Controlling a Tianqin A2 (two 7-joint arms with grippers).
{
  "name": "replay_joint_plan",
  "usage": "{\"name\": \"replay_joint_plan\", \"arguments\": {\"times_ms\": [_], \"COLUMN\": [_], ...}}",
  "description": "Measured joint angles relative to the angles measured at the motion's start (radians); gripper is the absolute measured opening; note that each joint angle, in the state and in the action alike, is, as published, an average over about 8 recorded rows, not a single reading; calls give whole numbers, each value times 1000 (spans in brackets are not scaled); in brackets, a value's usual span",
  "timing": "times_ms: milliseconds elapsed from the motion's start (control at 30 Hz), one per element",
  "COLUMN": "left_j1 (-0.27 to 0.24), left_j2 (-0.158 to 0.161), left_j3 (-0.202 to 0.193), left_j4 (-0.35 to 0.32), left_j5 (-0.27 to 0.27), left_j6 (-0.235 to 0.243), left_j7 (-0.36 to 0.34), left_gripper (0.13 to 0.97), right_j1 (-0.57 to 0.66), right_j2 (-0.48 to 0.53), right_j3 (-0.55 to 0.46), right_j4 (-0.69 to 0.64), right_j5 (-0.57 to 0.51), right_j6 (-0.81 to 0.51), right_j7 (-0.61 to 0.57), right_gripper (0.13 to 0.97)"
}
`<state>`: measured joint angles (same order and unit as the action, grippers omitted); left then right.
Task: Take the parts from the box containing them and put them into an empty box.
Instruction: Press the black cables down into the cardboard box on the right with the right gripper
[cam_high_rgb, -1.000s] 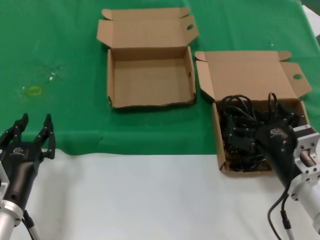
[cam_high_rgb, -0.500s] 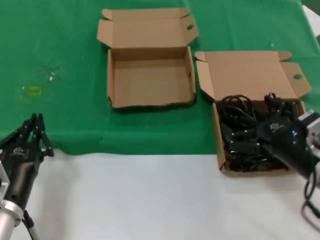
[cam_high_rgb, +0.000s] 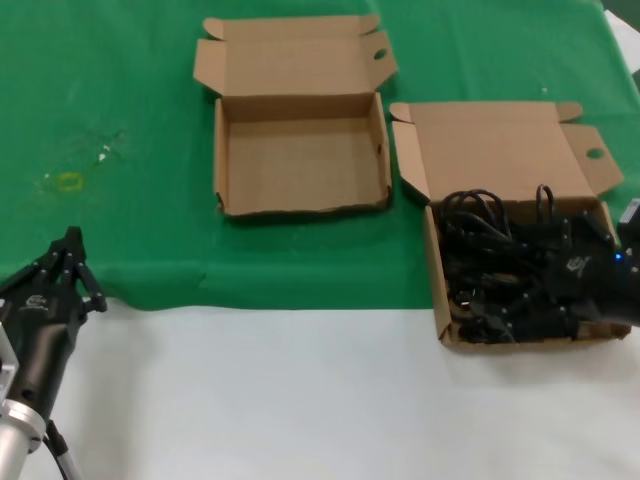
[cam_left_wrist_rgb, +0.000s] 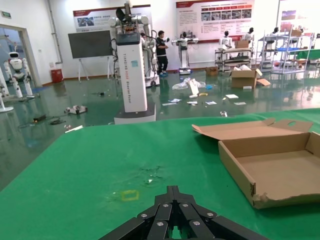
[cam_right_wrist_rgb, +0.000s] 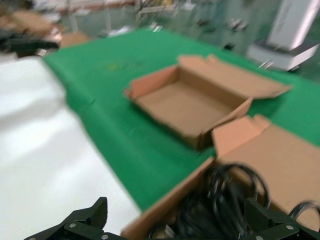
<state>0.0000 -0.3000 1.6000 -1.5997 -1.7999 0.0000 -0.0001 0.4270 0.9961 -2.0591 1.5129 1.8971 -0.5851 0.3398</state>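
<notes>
right pincer (cam_high_rgb: 560, 275) lower into parts box (cam_high_rgb: 520, 335), other box (cam_high_rgb: 300, 155) empty

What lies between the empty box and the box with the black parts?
Only bare green cloth separates the empty box from the parts box, per the head view.

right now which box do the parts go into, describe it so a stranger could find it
Start at the green cloth covering the far part of the table. Two open brown cardboard boxes sit on it; take the farther one nearer the middle, the empty box. Its neighbour, the full box, holds a tangle of black cables.
</notes>
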Motion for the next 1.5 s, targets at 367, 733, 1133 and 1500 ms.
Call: {"name": "replay_joint_plan", "arguments": {"times_ms": [367, 733, 1133, 1500], "left_j1": [0, 0, 0, 0], "left_j2": [0, 0, 0, 0], "left_j3": [0, 0, 0, 0], "left_j4": [0, 0, 0, 0], "left_j5": [0, 0, 0, 0], "left_j6": [0, 0, 0, 0], "left_j7": [0, 0, 0, 0], "left_gripper": [144, 144, 144, 144], "right_j1": [270, 537, 683, 698], "right_j2": [-33, -164, -248, -309], "right_j3": [-54, -85, -90, -65], "right_j4": [-276, -613, -744, -818], "right_j5": [-154, -316, -414, -435], "right_j6": [-417, -587, -665, -652], "right_j7": [-67, -191, -239, -293], "right_gripper": [966, 966, 966, 966]}}
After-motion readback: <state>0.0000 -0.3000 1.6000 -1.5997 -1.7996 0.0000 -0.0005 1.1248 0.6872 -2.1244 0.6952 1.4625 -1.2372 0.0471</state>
